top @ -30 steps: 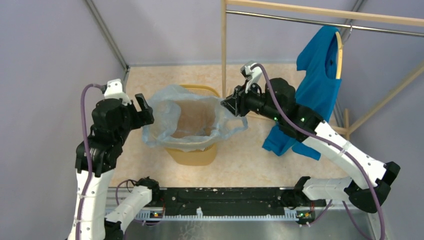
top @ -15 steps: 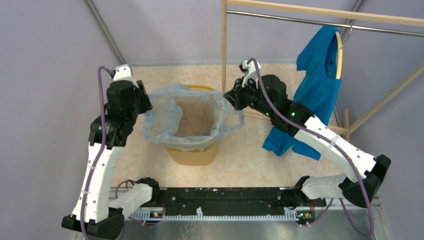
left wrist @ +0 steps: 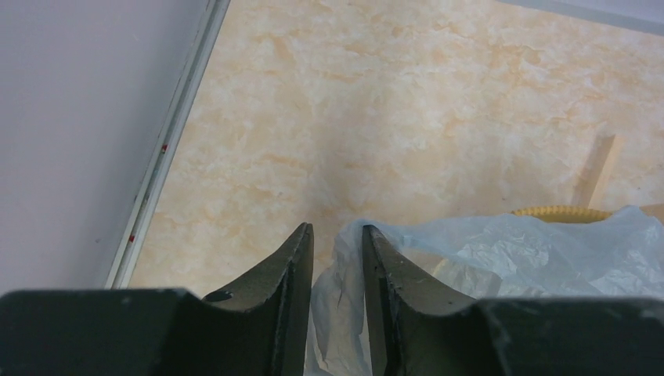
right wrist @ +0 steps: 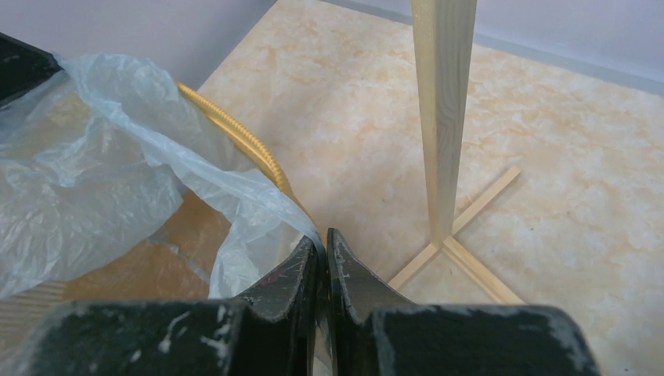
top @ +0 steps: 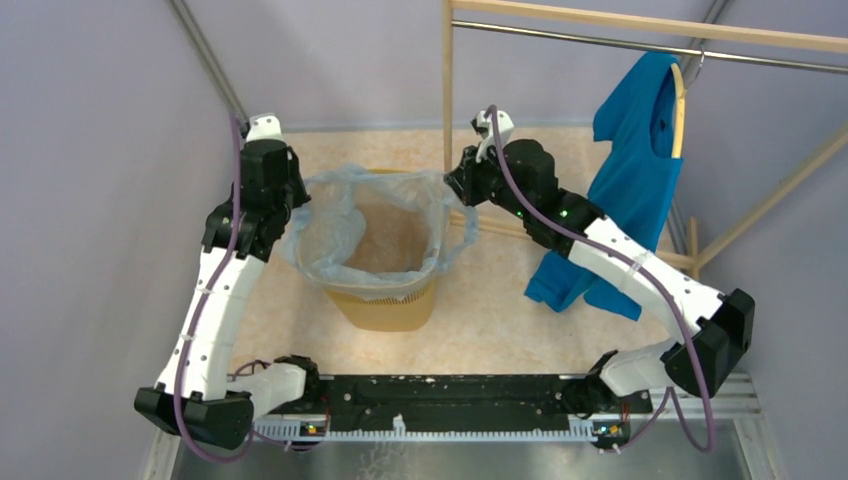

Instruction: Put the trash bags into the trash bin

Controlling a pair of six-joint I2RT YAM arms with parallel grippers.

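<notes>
The trash bag (top: pixel 330 235), a thin pale blue-grey film, hangs with its mouth spread wide over the yellow-orange mesh trash bin (top: pixel 385 310). My left gripper (top: pixel 297 205) is at the bag's far left edge. In the left wrist view its jaws (left wrist: pixel 338 229) stand a little apart, with bag film (left wrist: pixel 501 251) draped over the right finger and hanging in the gap. My right gripper (top: pixel 455 185) is at the bag's far right corner. In the right wrist view it (right wrist: pixel 322 239) is shut on the bag's edge (right wrist: pixel 94 188), just past the bin's rim (right wrist: pixel 235 133).
A wooden rack post (top: pixel 447 90) rises just behind the bin, close to my right gripper, with its crossed foot (right wrist: pixel 450 251) on the floor. A bright blue shirt (top: pixel 635 170) hangs from the rack at the right. The left wall's rail (left wrist: pixel 168 149) runs beside my left gripper.
Both arms have reached farther back, carrying the bag's mouth over the bin's far side. The left jaws have narrowed around the film. The right jaws have closed on the bag's edge.
</notes>
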